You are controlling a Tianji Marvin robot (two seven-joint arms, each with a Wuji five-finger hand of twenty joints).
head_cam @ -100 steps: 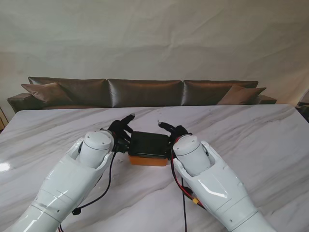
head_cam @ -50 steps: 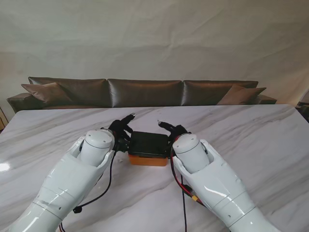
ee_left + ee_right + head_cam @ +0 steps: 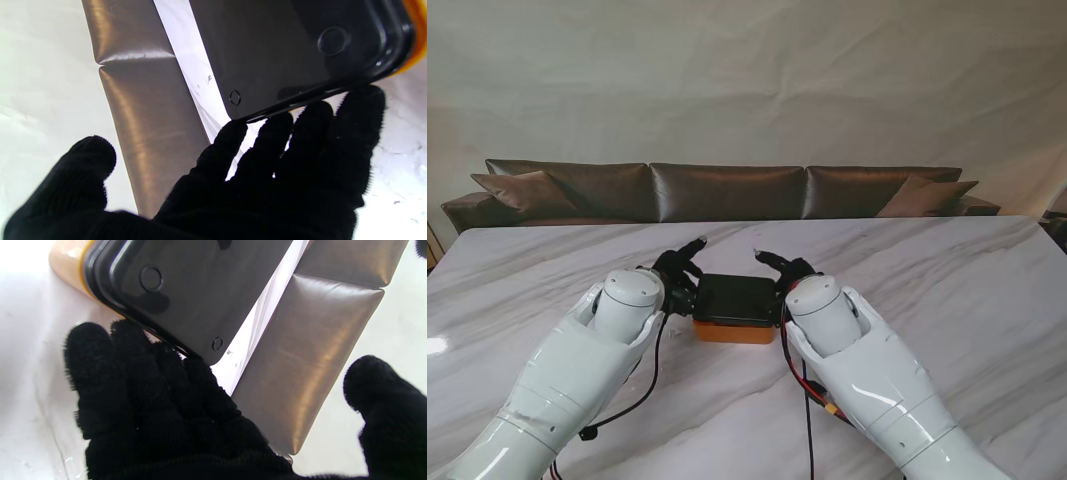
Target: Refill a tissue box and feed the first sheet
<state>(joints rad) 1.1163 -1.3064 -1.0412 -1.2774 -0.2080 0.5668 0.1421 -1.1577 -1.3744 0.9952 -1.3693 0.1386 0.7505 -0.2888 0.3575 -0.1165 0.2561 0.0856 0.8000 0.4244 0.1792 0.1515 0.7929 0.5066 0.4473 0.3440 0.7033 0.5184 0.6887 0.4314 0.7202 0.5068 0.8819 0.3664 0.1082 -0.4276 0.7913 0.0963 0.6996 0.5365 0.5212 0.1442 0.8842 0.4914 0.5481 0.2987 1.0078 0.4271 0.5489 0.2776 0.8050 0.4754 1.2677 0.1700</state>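
The tissue box (image 3: 735, 310), orange with a black panel facing up, sits on the marble table (image 3: 947, 290) midway between the two gloved hands. The left hand (image 3: 677, 272) flanks its left end, four fingers (image 3: 300, 133) together along the black edge, thumb spread wide. The right hand (image 3: 785, 272) mirrors it at the other end. Whether either hand actually grips the box, I cannot tell. A brown sofa (image 3: 727, 190) stands behind the table.
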